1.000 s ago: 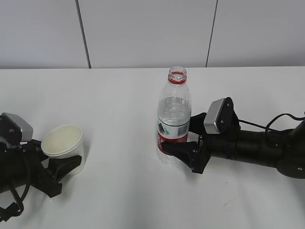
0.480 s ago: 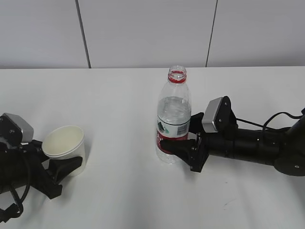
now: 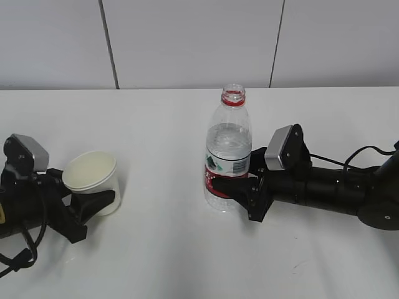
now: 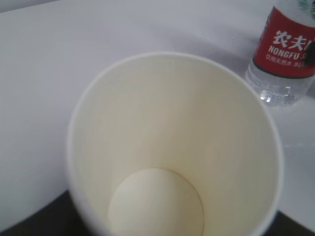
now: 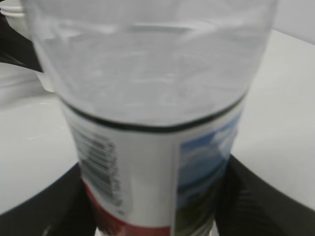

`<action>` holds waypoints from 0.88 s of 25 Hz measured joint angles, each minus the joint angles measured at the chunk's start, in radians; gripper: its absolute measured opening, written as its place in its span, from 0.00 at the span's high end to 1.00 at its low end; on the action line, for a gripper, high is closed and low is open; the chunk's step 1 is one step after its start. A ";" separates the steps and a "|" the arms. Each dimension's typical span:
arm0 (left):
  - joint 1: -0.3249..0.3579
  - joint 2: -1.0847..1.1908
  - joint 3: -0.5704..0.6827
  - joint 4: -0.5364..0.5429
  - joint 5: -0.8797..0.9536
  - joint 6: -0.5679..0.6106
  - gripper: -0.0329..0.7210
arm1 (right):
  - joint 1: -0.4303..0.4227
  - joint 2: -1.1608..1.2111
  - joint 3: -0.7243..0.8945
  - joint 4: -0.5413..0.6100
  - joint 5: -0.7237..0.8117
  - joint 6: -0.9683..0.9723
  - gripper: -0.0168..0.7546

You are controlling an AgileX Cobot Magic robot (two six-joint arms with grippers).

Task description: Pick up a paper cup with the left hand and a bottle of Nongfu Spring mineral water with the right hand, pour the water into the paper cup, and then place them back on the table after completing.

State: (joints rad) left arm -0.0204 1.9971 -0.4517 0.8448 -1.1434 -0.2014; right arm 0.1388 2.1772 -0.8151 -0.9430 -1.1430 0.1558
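Both hands grip: left hand (image 3: 93,202) cup (image 3: 93,180), right hand (image 3: 234,190) bottle (image 3: 228,152)

We see the paper cup (image 3: 93,181) on the left of the table (image 3: 156,124), between the left hand's (image 3: 93,202) fingers. Well apart to its right stands the bottle (image 3: 228,152), upright, with the right hand (image 3: 232,190) around its lower part.

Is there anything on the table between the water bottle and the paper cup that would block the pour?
Nothing visible. Only bare table lies between the bottle and the paper cup.
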 joint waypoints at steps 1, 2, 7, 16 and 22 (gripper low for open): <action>0.000 0.001 -0.013 0.017 0.000 -0.011 0.44 | 0.000 0.000 0.000 0.002 0.000 0.000 0.40; 0.000 0.002 -0.027 0.029 0.000 -0.028 0.44 | 0.000 -0.002 0.000 0.004 0.005 0.000 0.40; 0.000 0.005 -0.091 0.115 0.000 -0.115 0.44 | 0.000 -0.006 -0.035 0.006 0.034 0.002 0.40; 0.000 -0.035 -0.204 0.314 0.087 -0.326 0.44 | 0.000 -0.006 -0.163 -0.014 0.135 0.002 0.40; -0.085 -0.044 -0.291 0.362 0.184 -0.388 0.44 | 0.000 -0.006 -0.262 -0.078 0.219 0.041 0.40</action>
State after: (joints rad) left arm -0.1054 1.9528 -0.7427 1.2072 -0.9592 -0.5892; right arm 0.1388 2.1715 -1.0773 -1.0214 -0.9237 0.1964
